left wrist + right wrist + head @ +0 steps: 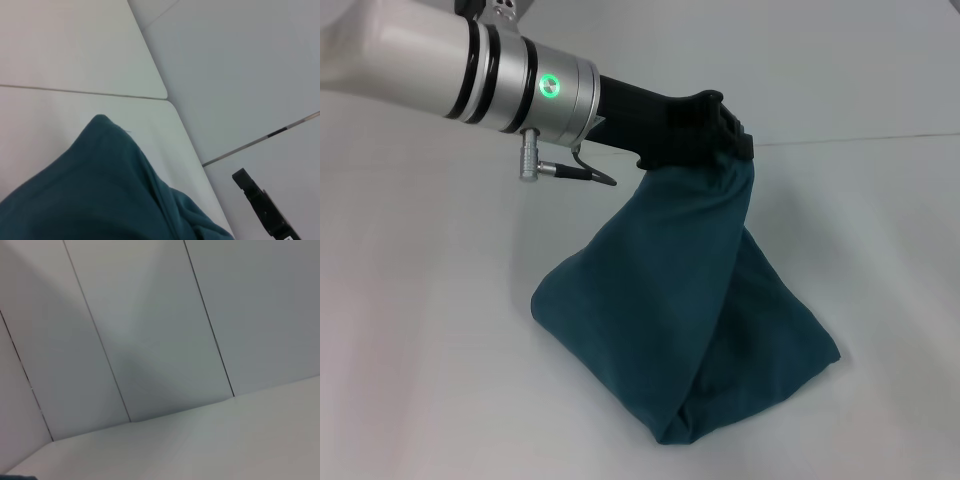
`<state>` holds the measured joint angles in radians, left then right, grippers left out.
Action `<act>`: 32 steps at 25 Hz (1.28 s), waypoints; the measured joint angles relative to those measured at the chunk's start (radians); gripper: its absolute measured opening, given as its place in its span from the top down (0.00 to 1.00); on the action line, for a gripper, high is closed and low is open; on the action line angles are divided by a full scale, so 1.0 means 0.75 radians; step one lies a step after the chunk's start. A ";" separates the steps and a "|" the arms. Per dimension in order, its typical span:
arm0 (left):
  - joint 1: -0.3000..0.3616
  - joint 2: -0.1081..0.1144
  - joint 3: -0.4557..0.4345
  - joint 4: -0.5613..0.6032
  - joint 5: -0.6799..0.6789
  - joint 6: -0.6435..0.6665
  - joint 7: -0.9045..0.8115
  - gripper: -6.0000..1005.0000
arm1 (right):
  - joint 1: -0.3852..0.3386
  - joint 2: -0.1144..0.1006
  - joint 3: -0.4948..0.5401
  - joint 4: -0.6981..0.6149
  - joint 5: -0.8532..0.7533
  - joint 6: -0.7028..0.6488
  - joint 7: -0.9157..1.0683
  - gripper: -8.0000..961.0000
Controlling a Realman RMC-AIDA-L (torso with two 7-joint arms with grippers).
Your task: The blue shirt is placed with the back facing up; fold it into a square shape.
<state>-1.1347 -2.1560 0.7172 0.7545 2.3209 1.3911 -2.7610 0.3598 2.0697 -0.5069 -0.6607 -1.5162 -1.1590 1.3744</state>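
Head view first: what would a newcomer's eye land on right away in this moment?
The left gripper, reaching in from the upper left of the head view, has its jaws clamped on the top of the blue shirt and lifts it into a draped cone, its lower folds heaped on the white table. A glowing green ring on the arm's silver wrist also catches the eye. The right gripper is not visible.

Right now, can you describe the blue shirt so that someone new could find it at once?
Look at the white table. Near its middle, the left tool grips the blue shirt by its top, so the cloth hangs down in a tent shape with its lower part bunched on the table. It is the only dark teal thing there.
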 joint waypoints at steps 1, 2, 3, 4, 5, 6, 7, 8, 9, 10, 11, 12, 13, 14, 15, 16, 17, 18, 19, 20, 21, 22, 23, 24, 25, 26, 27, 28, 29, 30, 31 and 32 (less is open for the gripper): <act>0.005 -0.005 0.002 0.004 0.000 -0.003 -0.001 0.89 | -0.001 0.000 0.001 0.000 0.000 0.000 0.000 0.99; 0.005 -0.007 0.007 -0.003 0.000 -0.003 -0.001 0.89 | -0.001 0.001 0.001 0.000 0.000 0.000 0.000 0.99; 0.005 -0.008 0.016 -0.020 -0.005 -0.004 -0.002 0.89 | -0.002 0.001 0.001 0.000 0.000 0.000 0.000 0.99; 0.003 -0.009 0.030 -0.042 -0.015 -0.004 -0.001 0.89 | -0.002 0.000 0.001 0.000 0.000 0.001 0.000 0.99; -0.001 -0.009 0.052 -0.069 -0.034 0.001 0.002 0.89 | -0.003 -0.001 0.001 0.001 0.000 0.002 0.000 0.99; -0.006 -0.009 0.074 -0.094 -0.054 0.006 0.006 0.89 | -0.003 -0.002 0.001 0.001 0.000 0.005 0.000 0.99; -0.012 -0.009 0.109 -0.124 -0.082 0.017 0.012 0.89 | -0.003 -0.002 0.001 0.001 0.000 0.010 0.000 0.99; -0.018 -0.009 0.146 -0.147 -0.109 0.025 0.017 0.89 | -0.003 -0.002 0.000 0.001 -0.001 0.017 0.000 0.99; -0.023 -0.010 0.181 -0.163 -0.130 0.030 0.019 0.89 | -0.002 -0.002 -0.003 0.002 -0.001 0.030 0.000 0.99; -0.029 -0.013 0.232 -0.175 -0.155 0.031 0.019 0.87 | 0.001 -0.002 -0.007 0.004 -0.001 0.039 0.000 0.99; -0.033 -0.015 0.262 -0.180 -0.170 0.029 0.018 0.86 | 0.004 -0.003 -0.011 0.007 -0.002 0.046 0.000 0.99; -0.038 -0.017 0.288 -0.186 -0.184 0.026 0.017 0.85 | 0.007 -0.002 -0.014 0.011 -0.004 0.048 0.000 0.99; -0.047 -0.018 0.315 -0.198 -0.202 0.020 0.014 0.83 | 0.009 -0.002 -0.015 0.013 -0.009 0.049 0.000 0.99; -0.052 -0.018 0.325 -0.207 -0.212 0.013 0.012 0.82 | 0.011 -0.003 -0.015 0.015 -0.016 0.049 0.000 0.99; -0.056 -0.017 0.328 -0.213 -0.218 0.004 0.008 0.80 | 0.013 -0.003 -0.015 0.015 -0.025 0.050 0.000 0.99; -0.056 -0.016 0.328 -0.214 -0.220 -0.006 0.002 0.79 | 0.014 -0.002 -0.015 0.015 -0.031 0.050 0.000 0.99; -0.055 -0.014 0.328 -0.214 -0.223 -0.019 -0.004 0.77 | 0.015 -0.001 -0.015 0.015 -0.034 0.050 0.000 0.99; -0.054 -0.013 0.329 -0.214 -0.223 -0.027 -0.009 0.76 | 0.014 0.001 -0.016 0.015 -0.035 0.049 0.000 0.99; -0.052 -0.012 0.329 -0.212 -0.223 -0.032 -0.011 0.74 | 0.012 0.002 -0.016 0.016 -0.035 0.046 0.000 0.99; -0.050 -0.012 0.329 -0.212 -0.223 -0.036 -0.013 0.73 | 0.009 0.003 -0.016 0.016 -0.036 0.043 0.000 0.99; -0.049 -0.012 0.325 -0.213 -0.224 -0.038 -0.012 0.69 | 0.006 0.003 -0.016 0.016 -0.036 0.041 0.000 0.99; -0.047 -0.012 0.322 -0.212 -0.224 -0.039 -0.010 0.65 | 0.003 0.003 -0.016 0.016 -0.037 0.038 0.000 0.99; -0.043 -0.011 0.319 -0.208 -0.224 -0.040 -0.006 0.62 | -0.001 0.002 -0.016 0.016 -0.038 0.034 0.001 0.99; -0.037 -0.011 0.317 -0.199 -0.224 -0.040 -0.002 0.58 | -0.004 0.001 -0.016 0.014 -0.045 0.030 0.004 0.99; -0.025 -0.009 0.314 -0.183 -0.224 -0.040 0.005 0.55 | -0.006 -0.001 -0.017 0.011 -0.054 0.024 0.008 0.99; -0.008 -0.009 0.306 -0.158 -0.225 -0.039 0.017 0.51 | -0.007 -0.004 -0.017 0.007 -0.070 0.011 0.016 0.99; 0.012 -0.009 0.297 -0.134 -0.227 -0.035 0.035 0.47 | -0.008 -0.008 -0.017 0.003 -0.093 -0.007 0.026 0.99; 0.035 -0.008 0.285 -0.107 -0.229 -0.031 0.057 0.42 | -0.008 -0.014 -0.017 -0.005 -0.119 -0.026 0.043 0.99; 0.067 -0.005 0.269 -0.072 -0.240 -0.020 0.094 0.38 | -0.006 -0.018 -0.018 -0.017 -0.150 -0.043 0.066 0.99; 0.100 0.001 0.255 -0.044 -0.257 -0.007 0.136 0.34 | -0.003 -0.023 -0.018 -0.038 -0.190 -0.063 0.104 0.99; 0.126 0.010 0.245 -0.030 -0.268 0.001 0.164 0.29 | 0.002 -0.026 -0.017 -0.071 -0.239 -0.081 0.153 0.99; 0.159 0.029 0.233 -0.020 -0.294 0.021 0.210 0.26 | 0.008 -0.028 -0.018 -0.113 -0.302 -0.103 0.218 0.99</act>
<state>-1.0152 -2.1343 0.8920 0.7398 2.1003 1.4067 -2.6034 0.3658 2.0487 -0.5202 -0.7452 -1.7427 -1.2365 1.5381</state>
